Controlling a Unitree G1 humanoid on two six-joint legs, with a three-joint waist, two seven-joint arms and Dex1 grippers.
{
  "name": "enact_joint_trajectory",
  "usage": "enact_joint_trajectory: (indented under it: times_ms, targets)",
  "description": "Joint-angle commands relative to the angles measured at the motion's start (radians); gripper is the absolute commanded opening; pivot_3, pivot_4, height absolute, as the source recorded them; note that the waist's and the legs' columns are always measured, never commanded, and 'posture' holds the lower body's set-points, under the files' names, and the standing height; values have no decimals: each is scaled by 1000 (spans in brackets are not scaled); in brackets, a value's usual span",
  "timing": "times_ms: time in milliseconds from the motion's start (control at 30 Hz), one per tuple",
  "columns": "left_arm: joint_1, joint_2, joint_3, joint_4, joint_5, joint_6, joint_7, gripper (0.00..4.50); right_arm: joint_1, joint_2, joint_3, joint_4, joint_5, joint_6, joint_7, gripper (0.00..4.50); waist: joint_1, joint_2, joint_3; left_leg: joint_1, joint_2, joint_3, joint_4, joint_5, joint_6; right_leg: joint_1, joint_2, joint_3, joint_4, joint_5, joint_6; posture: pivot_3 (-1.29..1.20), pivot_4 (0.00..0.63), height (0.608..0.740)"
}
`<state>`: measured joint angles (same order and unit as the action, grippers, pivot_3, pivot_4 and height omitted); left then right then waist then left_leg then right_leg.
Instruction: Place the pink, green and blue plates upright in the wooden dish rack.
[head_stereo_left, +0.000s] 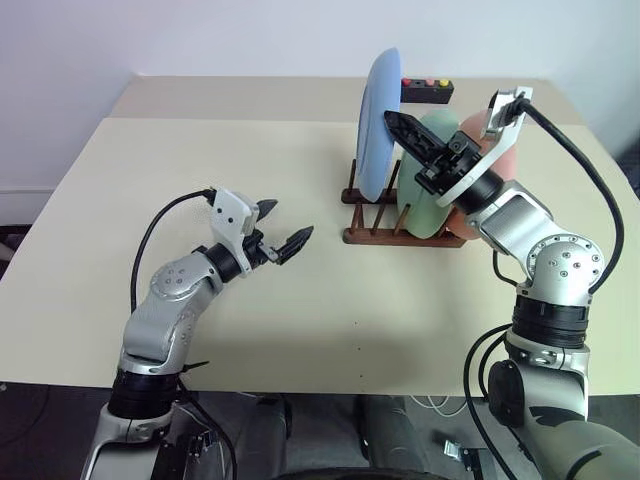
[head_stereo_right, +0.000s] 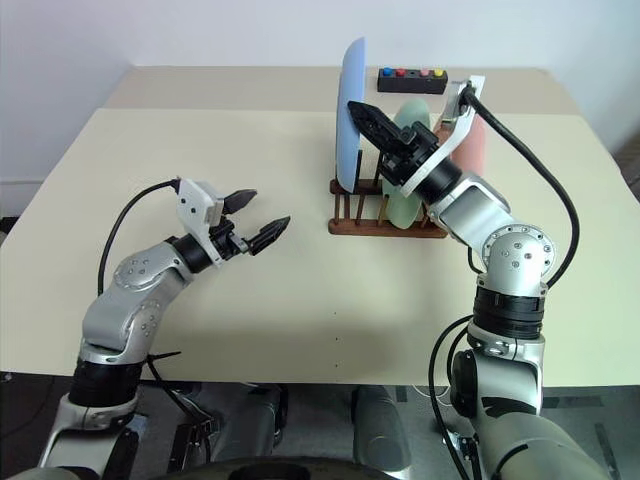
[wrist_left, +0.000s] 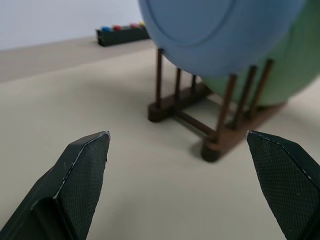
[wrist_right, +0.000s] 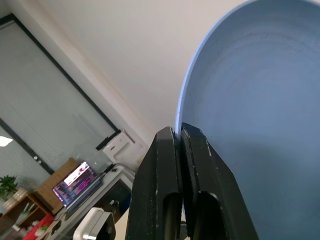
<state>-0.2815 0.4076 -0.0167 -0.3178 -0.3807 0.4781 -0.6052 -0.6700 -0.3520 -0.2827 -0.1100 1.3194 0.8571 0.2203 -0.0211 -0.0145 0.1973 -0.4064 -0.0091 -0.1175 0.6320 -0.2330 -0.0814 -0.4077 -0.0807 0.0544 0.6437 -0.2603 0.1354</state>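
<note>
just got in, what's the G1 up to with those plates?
Racking plates. Two stand upright in the rack: green plate, then pink plate at the far right. The right gripper, jaws shut, holds the blue plate by its rim at the rack's left end. The left gripper hangs open over the table, left of the rack, empty.

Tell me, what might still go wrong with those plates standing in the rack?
The blue plate is still held by its rim in the right gripper at the end of the rack; if let go before it's well seated, it could tip out. The open left gripper is close by and could bump the rack.
</note>
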Motion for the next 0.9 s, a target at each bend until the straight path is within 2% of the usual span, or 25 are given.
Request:
enact_joint_trajectory:
  times_ms: [33,600,633,667,700,900]
  targets:
    - [12,20,-9,-50,-20,11,-30,4471,-16,-8,-20,-12,28,12,-2,0,0,0,0,0,0,0,0,0,0,0,0,0,0,0,0,0,150,734]
    - [18,23,-47,-51,3,6,-34,4471,2,-20,-28,-7,20,50,-2,0,0,0,0,0,0,0,0,0,0,0,0,0,0,0,0,0,150,734]
    - [18,23,-48,-52,5,6,-33,4500,2,-20,-28,-8,19,49,-1,630,0,0,0,0,0,0,0,0,0,0,0,0,0,0,0,0,150,734]
    - [18,22,-48,-51,5,6,-31,4500,2,-20,-29,-9,13,45,-1,909,0,0,0,0,0,0,0,0,0,0,0,0,0,0,0,0,150,734]
    - [18,22,-48,-50,6,5,-29,4500,1,-20,-29,-9,9,42,-1,1377,0,0,0,0,0,0,0,0,0,0,0,0,0,0,0,0,150,734]
    - [16,18,-50,-53,4,7,-20,4500,-4,-22,-25,-17,-7,36,6,4423,0,0,0,0,0,0,0,0,0,0,0,0,0,0,0,0,150,734]
